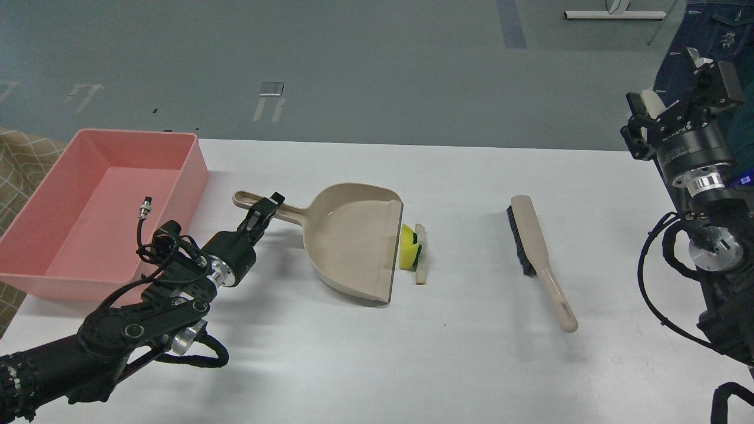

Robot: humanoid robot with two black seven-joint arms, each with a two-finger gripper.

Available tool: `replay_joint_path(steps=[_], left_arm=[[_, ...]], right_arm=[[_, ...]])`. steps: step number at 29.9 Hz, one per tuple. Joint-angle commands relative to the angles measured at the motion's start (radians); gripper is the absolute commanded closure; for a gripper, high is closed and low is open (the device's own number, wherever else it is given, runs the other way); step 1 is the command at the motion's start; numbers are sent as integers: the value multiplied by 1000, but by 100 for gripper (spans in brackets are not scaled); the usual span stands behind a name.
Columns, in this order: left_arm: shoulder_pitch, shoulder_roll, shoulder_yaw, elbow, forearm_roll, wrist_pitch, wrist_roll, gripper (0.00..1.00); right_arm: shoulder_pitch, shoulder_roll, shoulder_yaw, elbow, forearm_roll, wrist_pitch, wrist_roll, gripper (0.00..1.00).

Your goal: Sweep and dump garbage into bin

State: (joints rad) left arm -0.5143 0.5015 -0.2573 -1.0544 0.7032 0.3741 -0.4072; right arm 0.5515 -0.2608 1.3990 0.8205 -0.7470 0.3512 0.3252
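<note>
Garbage = two bits, both lying on the table [471,353] just off the open lip of the dustpan [353,241]. Sponge piece [410,247]: yellow w/ dark green layer, touching or nearly touching the pan's lip. Pale stick [420,254] lies right beside the sponge on the side away from the pan, roughly parallel to the lip.

Handling, my guess: sponge is light, soft, springy, so it'll likely tumble or bounce rather than slide clean; a push that's too quick could flick it past the pan. Stick looks stiff, thin and v. light, may roll or pivot if hit at one end. Neither wants pinching; better to push them broadside w/ the bristles, whole row at once, straight toward the pan mouth.

Brush [539,259]: well to the side of the garbage, away from the pan, lying flat, black bristles at the far end facing the garbage, slotted handle end nearer me. Rigid plastic by the look, smooth, maybe a bit slippery; take it mid-handle.

Dustpan handle [268,209] points away from the garbage toward the bin [194,162]. Left gripper [266,208] is at that handle, fingers closed on it. Pan looks stiff and light, needs pinning so it doesn't skate when stuff is pushed in.

Bin: pink tub beyond the pan's handle end, at the table edge, looks empty.

Right gripper [668,126]: raised, far beyond the brush from the pan, fingers apart, holding nothing.
</note>
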Motion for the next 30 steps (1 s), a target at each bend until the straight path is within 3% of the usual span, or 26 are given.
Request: replay_joint_path(steps=[1, 10, 20, 30], left_arm=[[-7, -1, 1, -1, 1, 14, -1, 100], [-21, -20, 1, -4, 1, 39, -7, 100], [-29, -26, 1, -13, 2, 40, -13, 100], [-32, -52, 0, -13, 2, 48, -13, 100]], right_arm=[[1, 0, 0, 0, 0, -1, 0, 1], [4, -35, -5, 3, 0, 6, -15, 1], [15, -408, -386, 166, -9, 9, -23, 1], [4, -681, -584, 382, -92, 9, -25, 1]])
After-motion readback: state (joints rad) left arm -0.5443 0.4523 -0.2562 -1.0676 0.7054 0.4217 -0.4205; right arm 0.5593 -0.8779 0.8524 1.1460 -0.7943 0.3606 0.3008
